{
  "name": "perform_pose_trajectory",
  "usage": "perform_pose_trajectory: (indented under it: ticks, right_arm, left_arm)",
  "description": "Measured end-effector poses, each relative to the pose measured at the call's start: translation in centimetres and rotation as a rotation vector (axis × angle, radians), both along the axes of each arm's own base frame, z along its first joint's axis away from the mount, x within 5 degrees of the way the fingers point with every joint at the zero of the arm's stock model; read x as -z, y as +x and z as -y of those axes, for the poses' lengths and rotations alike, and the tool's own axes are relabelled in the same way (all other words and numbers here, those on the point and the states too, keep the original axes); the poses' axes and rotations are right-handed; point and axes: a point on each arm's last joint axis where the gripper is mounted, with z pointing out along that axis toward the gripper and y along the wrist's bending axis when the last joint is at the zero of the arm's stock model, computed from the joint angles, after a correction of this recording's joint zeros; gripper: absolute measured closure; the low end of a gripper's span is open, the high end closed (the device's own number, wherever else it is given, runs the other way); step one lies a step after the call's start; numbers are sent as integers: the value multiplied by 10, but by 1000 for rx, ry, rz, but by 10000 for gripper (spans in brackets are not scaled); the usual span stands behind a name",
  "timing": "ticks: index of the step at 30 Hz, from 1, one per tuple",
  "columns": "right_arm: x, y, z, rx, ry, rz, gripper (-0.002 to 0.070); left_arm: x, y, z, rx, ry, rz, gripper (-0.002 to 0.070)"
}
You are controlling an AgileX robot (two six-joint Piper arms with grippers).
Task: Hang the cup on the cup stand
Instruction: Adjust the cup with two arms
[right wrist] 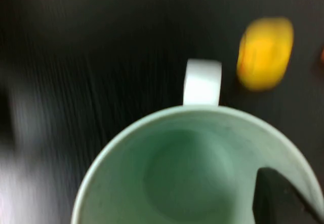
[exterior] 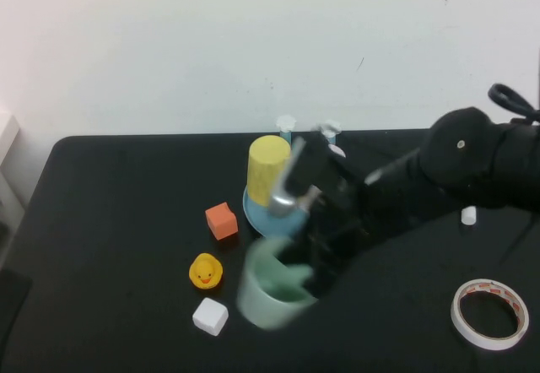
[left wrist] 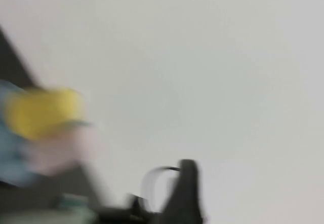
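Observation:
The pale mint-green cup (exterior: 272, 295) is at the table's front middle, mouth up and blurred, in front of the cup stand (exterior: 253, 213). My right gripper (exterior: 309, 265) reaches in from the right and is shut on the cup's rim. In the right wrist view one finger (right wrist: 276, 196) sits inside the cup (right wrist: 177, 173). The stand's light-blue base carries an upturned yellow cup (exterior: 268, 170), and white-capped pegs (exterior: 285, 122) rise behind it. My left gripper (left wrist: 185, 198) is only a dark blurred shape in its own wrist view. It does not show in the high view.
An orange cube (exterior: 221, 221), a yellow duck (exterior: 205, 272) and a white cube (exterior: 210, 316) lie left of the cup. A tape roll (exterior: 491, 314) lies at the front right. A small white object (exterior: 468, 215) sits under my right arm.

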Motion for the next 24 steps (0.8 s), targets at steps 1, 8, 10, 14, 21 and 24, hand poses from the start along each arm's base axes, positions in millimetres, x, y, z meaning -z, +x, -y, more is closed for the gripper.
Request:
perform_pose_trajectory:
  ticks: [1, 8, 10, 14, 21, 24]
  right_arm:
    - [-13, -6, -7, 2, 30, 56, 645]
    - [-78, -30, -43, 119, 326, 279, 645]
    - [-88, -35, -51, 130, 404, 277, 645]
    - [-101, -42, -62, 99, 494, 302, 645]
    - [-129, -49, -72, 17, 644, 242, 646]
    - [-138, -56, -78, -25, 689, 207, 646]
  left_arm:
    - [-3, 0, 0, 9, -99, -7, 65]
    - [-8, 0, -1, 23, -287, -16, -13]
    - [-8, 0, 0, 33, -291, -17, -15]
    - [-9, -1, 2, 55, -297, -22, -17]
    - [-8, 0, 0, 40, -341, -39, -17]
    - [-8, 0, 0, 33, -343, -40, -17]
